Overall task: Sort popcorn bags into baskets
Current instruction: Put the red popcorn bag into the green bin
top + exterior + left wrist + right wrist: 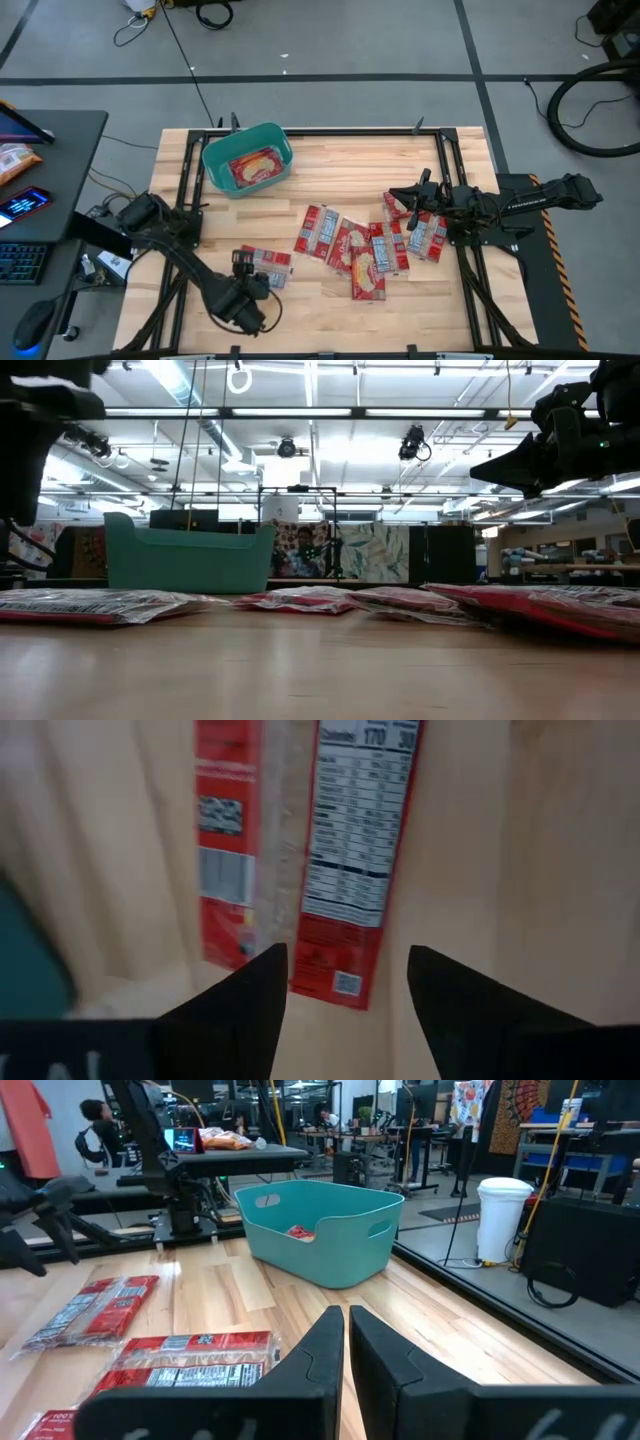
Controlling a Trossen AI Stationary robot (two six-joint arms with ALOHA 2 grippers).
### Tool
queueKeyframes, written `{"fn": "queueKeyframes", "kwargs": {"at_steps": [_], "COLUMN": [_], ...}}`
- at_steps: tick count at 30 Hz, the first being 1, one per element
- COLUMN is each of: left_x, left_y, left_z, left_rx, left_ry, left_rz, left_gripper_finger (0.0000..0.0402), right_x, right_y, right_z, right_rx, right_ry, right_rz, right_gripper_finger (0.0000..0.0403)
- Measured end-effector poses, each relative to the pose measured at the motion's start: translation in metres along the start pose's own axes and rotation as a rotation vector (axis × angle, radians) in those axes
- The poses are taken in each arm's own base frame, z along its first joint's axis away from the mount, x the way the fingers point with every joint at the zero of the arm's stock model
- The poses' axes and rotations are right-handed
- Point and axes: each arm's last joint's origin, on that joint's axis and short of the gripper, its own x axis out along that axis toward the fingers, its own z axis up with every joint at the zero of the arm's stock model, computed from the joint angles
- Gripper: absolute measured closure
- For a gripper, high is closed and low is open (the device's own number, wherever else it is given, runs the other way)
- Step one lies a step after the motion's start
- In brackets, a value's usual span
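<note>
The teal tub (247, 158) (190, 558) (320, 1230) stands at the table's far left with one red popcorn bag (252, 166) lying inside. Several popcorn bags lie flat and overlapping mid-table (350, 248) and toward the right (418, 232) (190, 1360). A single bag (268, 262) (310, 850) lies near the near-left edge, printed back up. My left gripper (243, 264) (345, 952) hovers open over that bag's end. My right gripper (395, 196) (346, 1315) is shut and raised above the right-hand bags, pointing toward the tub.
Black frame rails (185, 190) run along the table's left, right and far sides. A side desk at the left holds an orange-brown snack packet (15, 160) and a phone. Bare wood lies between the tub and the bags (340, 170). A person (95, 1130) sits in the room behind.
</note>
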Motion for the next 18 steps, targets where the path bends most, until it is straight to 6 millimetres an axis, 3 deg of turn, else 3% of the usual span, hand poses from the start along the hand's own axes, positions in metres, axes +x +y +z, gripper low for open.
{"fn": "queueKeyframes", "kwargs": {"at_steps": [9, 18], "left_x": [-0.009, 0.024], "left_y": [-0.02, -0.023], "left_z": [-0.02, -0.043], "left_rx": [0.072, 0.043], "left_ry": [-0.134, -0.098], "left_rz": [0.112, 0.14], "left_gripper_finger": [0.0189, 0.0189], "right_x": [0.0, 0.0], "right_y": [0.0, 0.0], "right_z": [0.0, 0.0], "right_rx": [0.0, 0.0], "right_ry": [0.0, 0.0], "right_rz": [0.0, 0.0], "right_gripper_finger": [0.0377, 0.0377]}}
